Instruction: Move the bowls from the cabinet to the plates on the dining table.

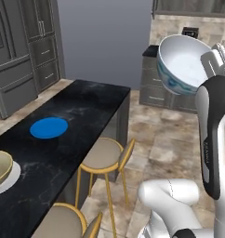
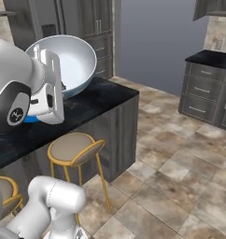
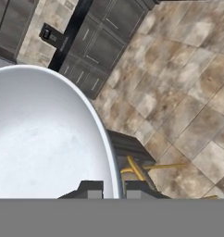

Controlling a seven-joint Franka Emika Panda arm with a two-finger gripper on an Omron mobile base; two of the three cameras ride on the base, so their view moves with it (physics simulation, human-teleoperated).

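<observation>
My gripper [image 3: 113, 189] is shut on the rim of the white bowl with a blue pattern [image 1: 181, 65], holding it tilted in the air to the right of the dining table [image 1: 86, 104]. In the right base view the same bowl [image 2: 73, 60] hangs over the table's end [image 2: 103, 98]. On the black marble top lies the blue plate [image 1: 49, 127] with nothing on it. Nearer me, at the left edge, the tan bowl [image 1: 0, 167] sits on the white plate [image 1: 12, 179]. The bottom of the dark wall cabinet [image 1: 193, 7] shows at the top right.
Two yellow-legged stools [image 1: 102, 155] [image 1: 63, 221] stand along the table's right side. Grey drawer units [image 1: 156, 90] under a black worktop [image 2: 210, 58] line the far wall. Tall grey units [image 1: 26, 51] stand at the left. Tiled floor [image 2: 180, 158] lies between.
</observation>
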